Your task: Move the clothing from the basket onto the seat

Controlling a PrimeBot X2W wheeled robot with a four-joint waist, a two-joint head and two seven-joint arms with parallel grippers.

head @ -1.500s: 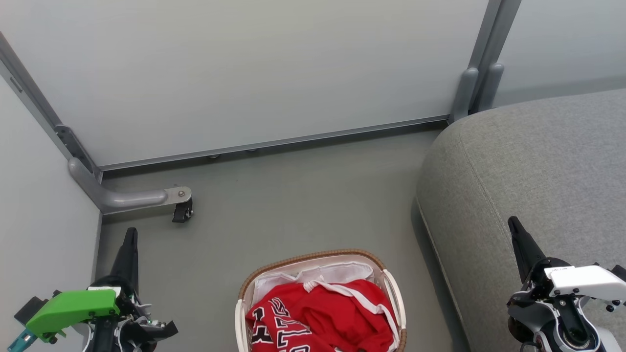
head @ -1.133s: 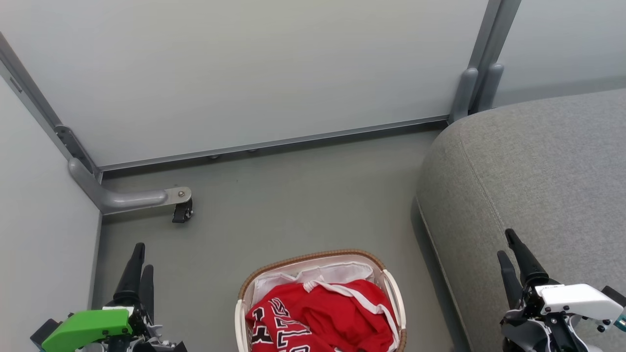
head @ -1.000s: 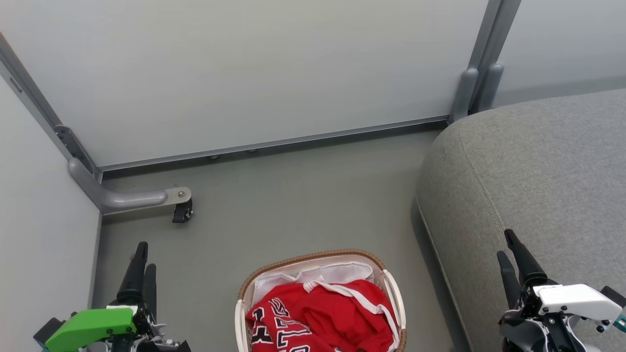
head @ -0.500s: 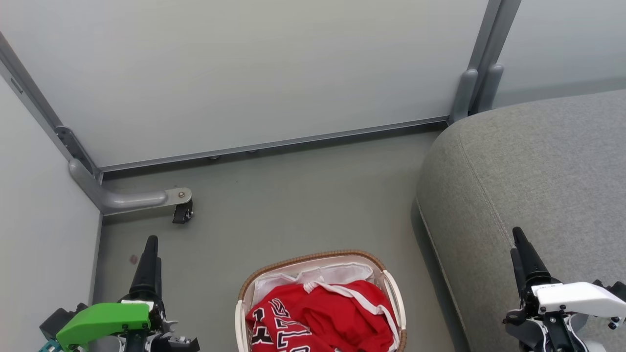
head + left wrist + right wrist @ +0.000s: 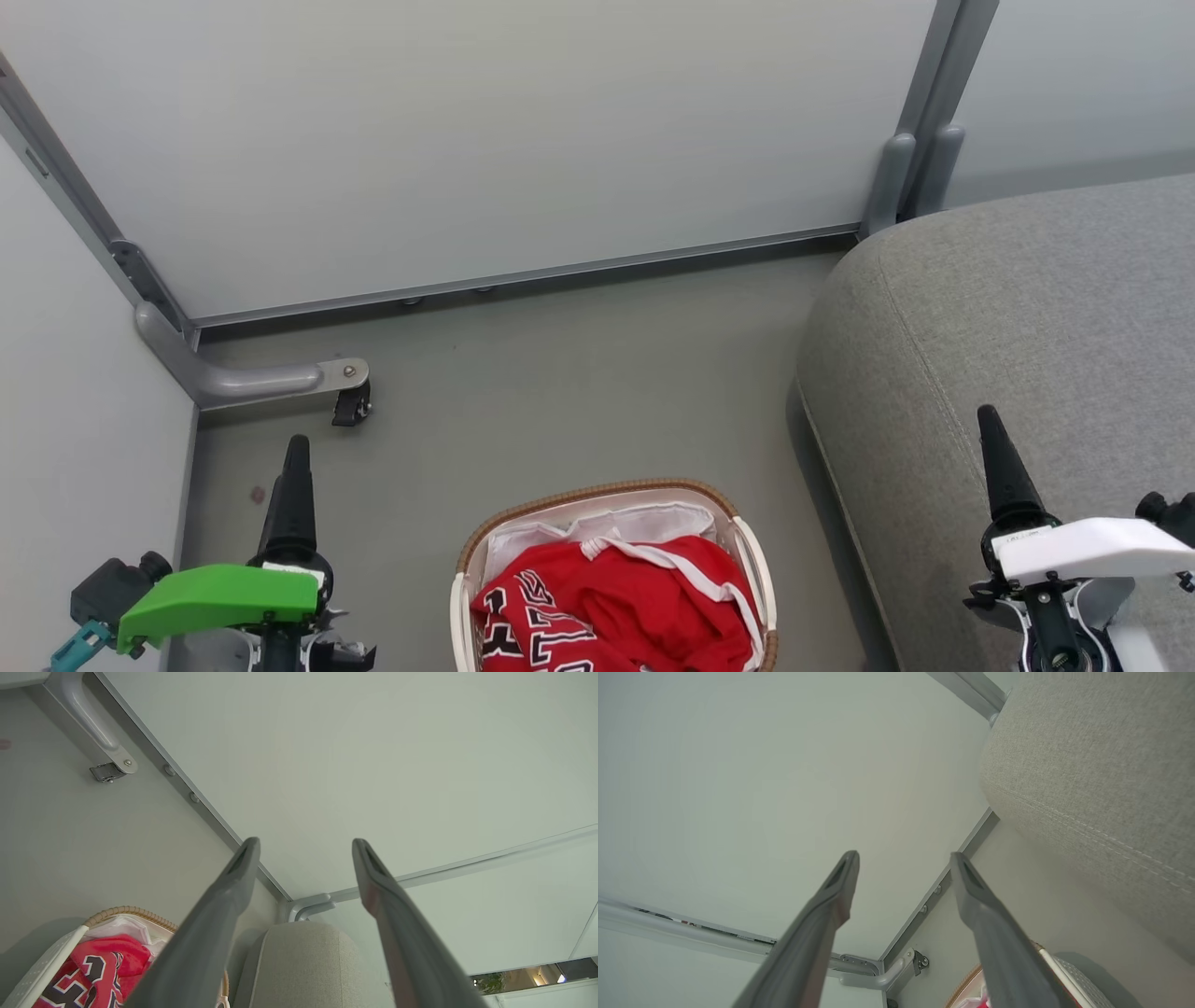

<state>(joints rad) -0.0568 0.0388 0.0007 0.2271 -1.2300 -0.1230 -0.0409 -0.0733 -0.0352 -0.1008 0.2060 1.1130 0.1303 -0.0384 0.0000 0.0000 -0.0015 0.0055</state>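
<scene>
Head view: caster point(image 5: 351, 407) beyond basket point(image 5: 597, 489)

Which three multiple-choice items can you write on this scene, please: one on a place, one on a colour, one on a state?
1. Where is the clothing?
A. on the seat
B. in the basket
C. on a table

2. What colour is the basket's woven rim?
A. blue
B. black
C. brown

3. How is the left claw?
A. open, holding nothing
B. shut on the clothing
C. shut, holding nothing

Key:
1 B: the red pile lies inside the basket's white walls, not on the seat.
2 C: the plaited band around its top is brown.
3 A: its two fingers stand well apart, with nothing between them.
</scene>
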